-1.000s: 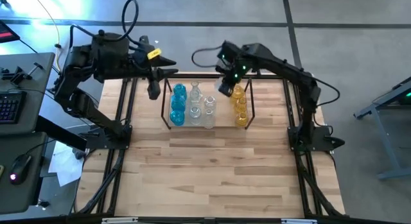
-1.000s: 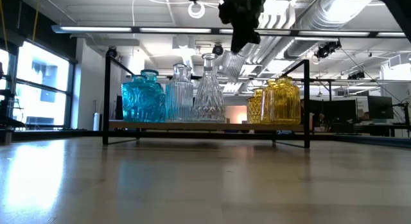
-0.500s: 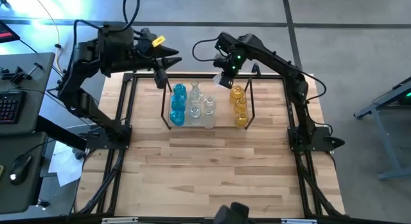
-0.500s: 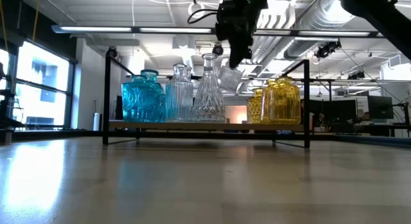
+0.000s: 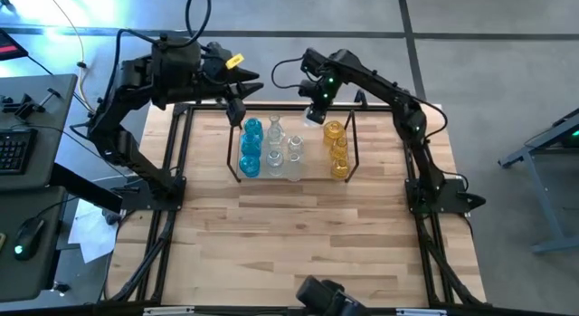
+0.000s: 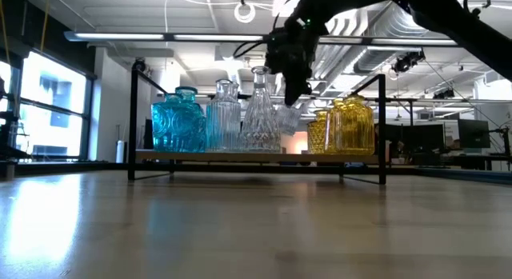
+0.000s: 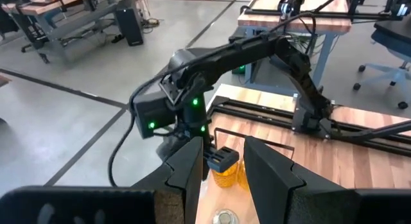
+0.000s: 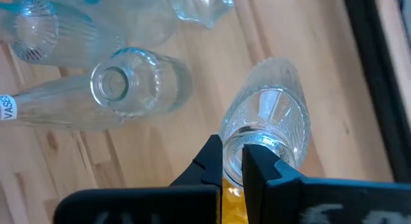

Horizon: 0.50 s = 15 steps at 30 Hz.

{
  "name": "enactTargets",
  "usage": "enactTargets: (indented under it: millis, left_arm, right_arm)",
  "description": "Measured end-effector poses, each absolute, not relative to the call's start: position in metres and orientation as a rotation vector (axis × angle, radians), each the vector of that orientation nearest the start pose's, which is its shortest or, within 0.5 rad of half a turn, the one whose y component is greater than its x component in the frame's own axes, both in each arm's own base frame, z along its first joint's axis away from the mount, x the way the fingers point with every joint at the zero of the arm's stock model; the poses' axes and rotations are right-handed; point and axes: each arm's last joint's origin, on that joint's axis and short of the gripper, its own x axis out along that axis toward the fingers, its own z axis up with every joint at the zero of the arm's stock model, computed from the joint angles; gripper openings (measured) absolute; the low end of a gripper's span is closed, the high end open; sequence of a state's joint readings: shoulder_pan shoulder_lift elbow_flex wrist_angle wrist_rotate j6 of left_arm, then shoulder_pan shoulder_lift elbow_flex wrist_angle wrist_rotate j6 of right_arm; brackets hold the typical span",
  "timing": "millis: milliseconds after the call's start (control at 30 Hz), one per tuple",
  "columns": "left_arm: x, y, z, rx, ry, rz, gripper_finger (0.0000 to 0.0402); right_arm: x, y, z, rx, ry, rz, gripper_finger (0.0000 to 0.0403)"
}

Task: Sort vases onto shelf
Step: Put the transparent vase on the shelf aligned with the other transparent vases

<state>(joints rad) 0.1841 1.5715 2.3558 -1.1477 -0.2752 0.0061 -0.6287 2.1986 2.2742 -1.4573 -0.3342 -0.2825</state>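
Overhead, the right gripper [image 5: 315,114] hung over the back of the shelf [image 5: 352,144], its fingers pinched tight on the rim of a clear ribbed vase [image 8: 270,124] (seen best from that arm's wrist camera, where the glass mouth sat clamped between the two dark fingers [image 8: 209,161]). From table height the clear vase [image 6: 286,117] dangled below the gripper [image 6: 294,97], low among the others and just beside the amber vases [image 6: 346,127], with the tall cut-glass bottle [image 6: 260,115] on its other side. Whether its base touched the shelf floor could not be told. Further along from the gripper, four more clear vases [image 5: 294,158] stood in the middle of the shelf, and beyond them the blue vases [image 5: 251,146] filled the far end; the amber ones [image 5: 337,149] lined the end nearest the right arm. Meanwhile the left gripper [image 5: 237,112] waited above the table's back edge, just off the shelf's blue end, its fingers [image 7: 192,169] parted narrowly with nothing between them, pointing towards the right arm.
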Motion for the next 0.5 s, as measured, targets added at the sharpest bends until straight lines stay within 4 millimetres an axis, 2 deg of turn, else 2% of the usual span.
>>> enactTargets:
  millis: [133, 500]
  left_arm:
    - [0.234, 0.052, 0.550, 0.021, 0.364, 0.454, 0.0101]
    - [0.234, 0.052, 0.550, 0.033, 0.367, 0.450, 0.0101]
  right_arm:
    - [0.363, -0.243, 0.293, 0.401, 1.249, -0.037, 0.0000]
    - [0.376, -0.220, 0.287, 0.400, 1.301, 0.024, 0.0000]
